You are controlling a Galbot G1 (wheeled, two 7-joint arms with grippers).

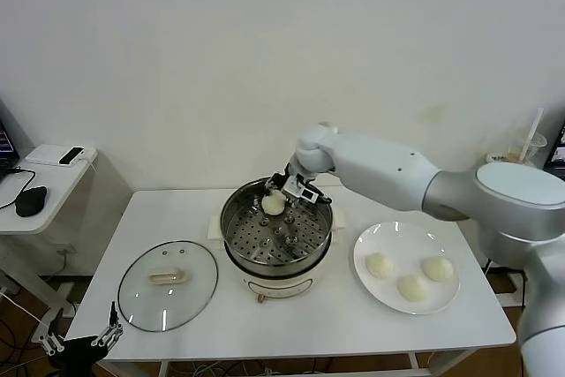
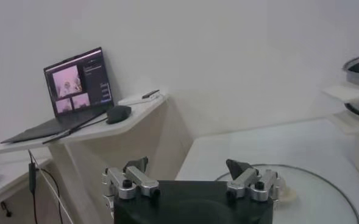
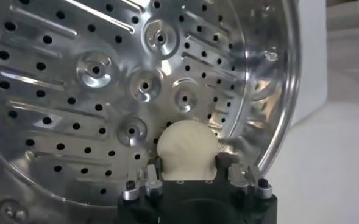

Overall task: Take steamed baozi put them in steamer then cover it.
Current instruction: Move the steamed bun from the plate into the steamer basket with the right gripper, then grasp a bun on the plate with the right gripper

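1 baozi (image 3: 187,148) is held between the fingers of the right gripper (image 1: 284,193) over the far edge of the steamer (image 1: 240,245) tray, placed for release. 3 remain on the plate (image 1: 374,241). The left gripper (image 2: 191,180) is parked, fingers apart, beside the cover (image 1: 168,284) on the worktop (image 1: 335,324).

Right arm stretched forward, its claw (image 1: 284,193) angled down over the steamer's (image 1: 237,218) far rim, fingers around a bun; left claw (image 1: 84,342) parked low, well left of it, spread wide
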